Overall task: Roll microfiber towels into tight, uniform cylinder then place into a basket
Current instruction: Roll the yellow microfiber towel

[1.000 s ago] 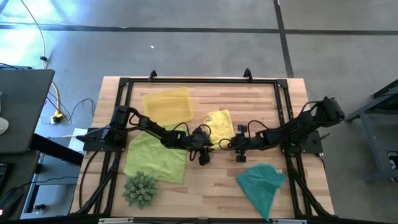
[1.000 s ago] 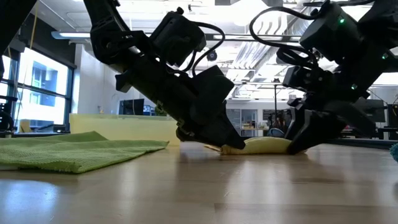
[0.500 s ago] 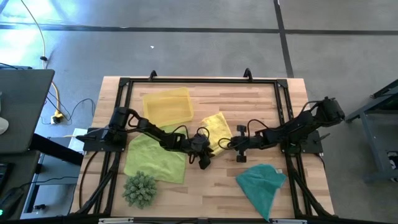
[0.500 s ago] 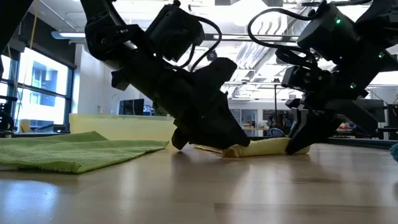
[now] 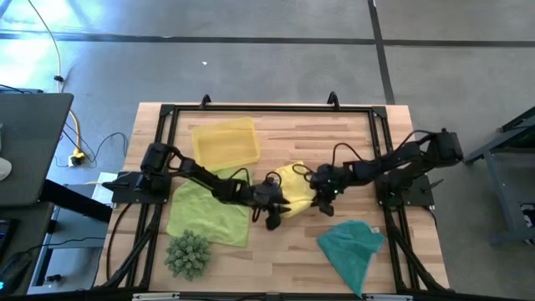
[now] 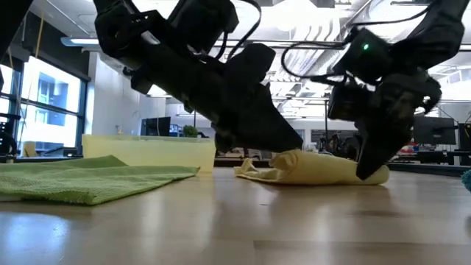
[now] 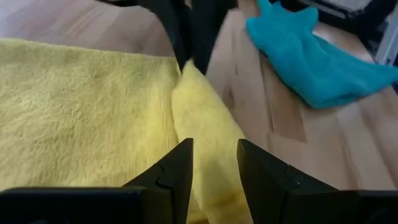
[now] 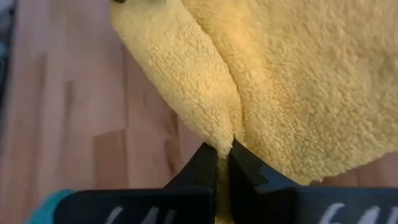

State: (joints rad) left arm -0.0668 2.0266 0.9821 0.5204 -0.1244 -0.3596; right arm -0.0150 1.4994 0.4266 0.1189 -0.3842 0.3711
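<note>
Two hands meet at the yellow towel (image 5: pixel 294 186), near the middle of the desk (image 5: pixel 334 142). We see the right hand (image 5: pixel 321 194) at the towel's right edge, fingers closed and pinching a fold of the yellow cloth; in the right wrist view the fold (image 8: pixel 217 146) goes straight between the two dark fingertips. The left hand (image 5: pixel 274 211) sits at the towel's lower left side. Its fingers are part open, w/ a ridge of yellow cloth lying between them in the left wrist view (image 7: pixel 208 143); we cannot tell if they really squeeze it.

In the low view the yellow towel (image 6: pixel 324 168) is a bunched, half-rolled lump on the desk, right hand (image 6: pixel 372 165) coming down on its right end, left hand (image 6: pixel 243 143) above its left end.

Lime green towel (image 5: pixel 209 213) lies flat at the left, under the left arm. Teal towel (image 5: pixel 353 247) is crumpled at front right, apart from both hands. Basket (image 5: pixel 224 142) stands at the back left, well apart from the yellow towel. Spiky green ball (image 5: pixel 189 254) is at front left, just beside the lime towel.
</note>
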